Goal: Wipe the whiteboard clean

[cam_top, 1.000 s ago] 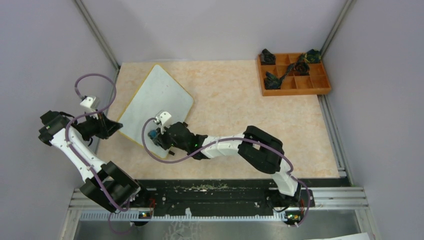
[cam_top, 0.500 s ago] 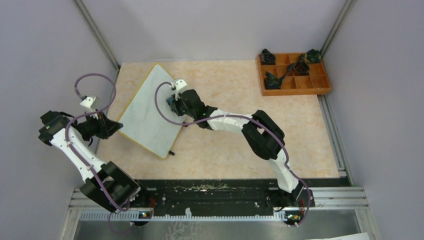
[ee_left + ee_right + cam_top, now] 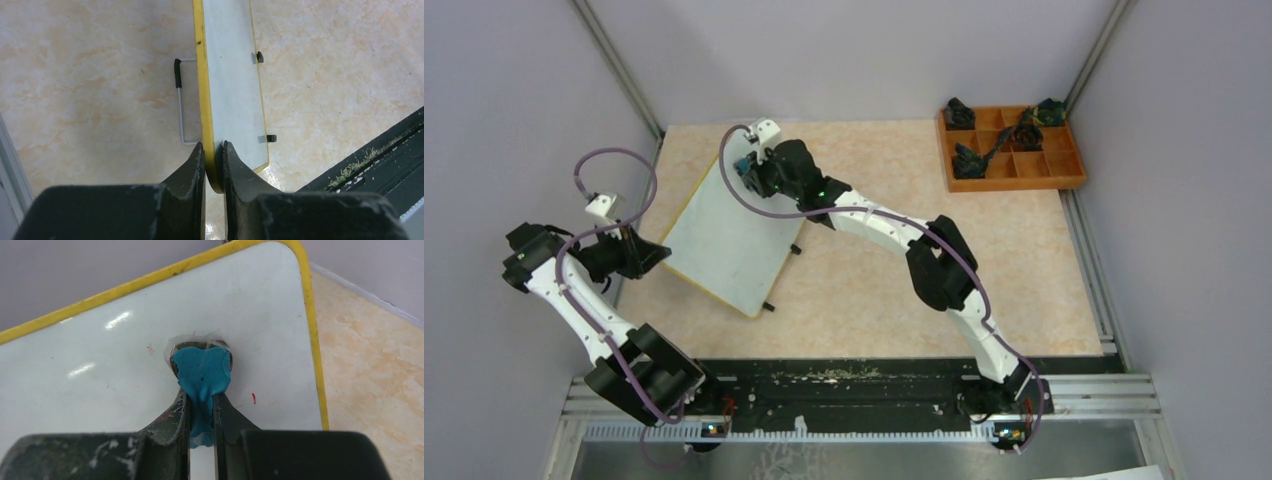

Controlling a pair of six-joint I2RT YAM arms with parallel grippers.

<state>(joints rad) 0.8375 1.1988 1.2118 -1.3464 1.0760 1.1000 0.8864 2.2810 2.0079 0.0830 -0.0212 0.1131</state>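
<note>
The whiteboard (image 3: 729, 225) lies tilted at the left of the table, white with a thin yellow edge. My left gripper (image 3: 656, 252) is shut on its yellow near-left edge (image 3: 206, 90). My right gripper (image 3: 746, 168) is shut on a blue eraser cloth (image 3: 202, 375) and presses it on the whiteboard (image 3: 100, 385) near its far corner. A small red mark (image 3: 254, 399) shows on the board right of the cloth, and a faint one (image 3: 150, 348) to its left.
An orange-brown compartment tray (image 3: 1070, 160) with dark items stands at the back right. A wire stand (image 3: 180, 100) and small black feet (image 3: 770, 306) stick out under the board. Grey walls close in the left, back and right. A black rail (image 3: 864, 385) runs along the near edge.
My right gripper has swept the blue cloth from the board's near edge up across it to the far corner. The left gripper kept its hold on the edge.
</note>
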